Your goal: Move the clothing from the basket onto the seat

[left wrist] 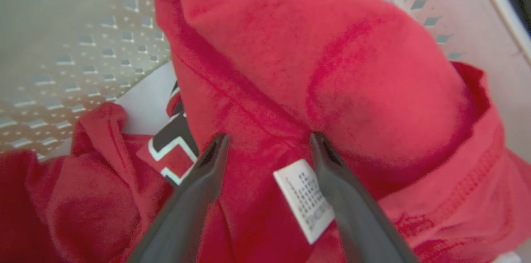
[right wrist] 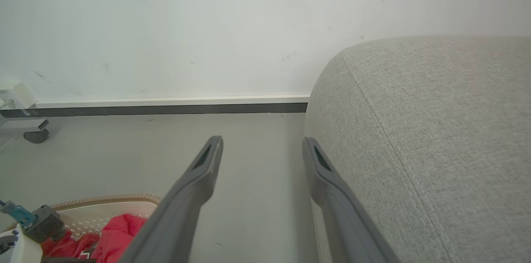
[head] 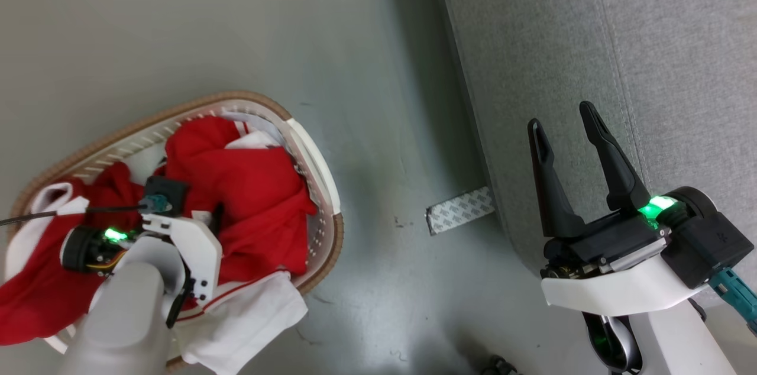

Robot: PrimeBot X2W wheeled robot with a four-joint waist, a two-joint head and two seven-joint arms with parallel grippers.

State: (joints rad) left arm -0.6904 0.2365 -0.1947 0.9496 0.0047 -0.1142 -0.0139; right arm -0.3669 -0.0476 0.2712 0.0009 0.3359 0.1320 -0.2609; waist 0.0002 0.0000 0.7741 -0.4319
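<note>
In the head view, the basket (head: 236,95) sits on the floor (head: 236,20) at about 8 o'clock, and the seat (head: 650,67) rises at 2 o'clock, well apart from it across a strip of bare floor. All the clothing (head: 248,197) we can see lies heaped in the basket. A white part and some red spill over the rim toward 6 o'clock. None of it lies on the part of the seat that we can see, so we judge the task to be at the picking stage for this piece, with the carry and the drop left to do.

Our left gripper (left wrist: 269,136) is down inside the basket. Its fingers stand well apart, straddling a ridge of red cloth, with the tips at or just in the fabric. A small white label (left wrist: 305,198) lies between them, close to the finger at 4 o'clock. They have not closed, so nothing is held.

Our right gripper (head: 561,115) hangs at 4 o'clock in the head view, over the seat's front edge. Its fingers are also spread and hold nothing.

What remains, as we judge it, is to pinch the ridge, lift it free of the heap, swing it over to the seat and let go. Then we do the same for whatever is left in the basket; how many garments that is we cannot tell.
</note>
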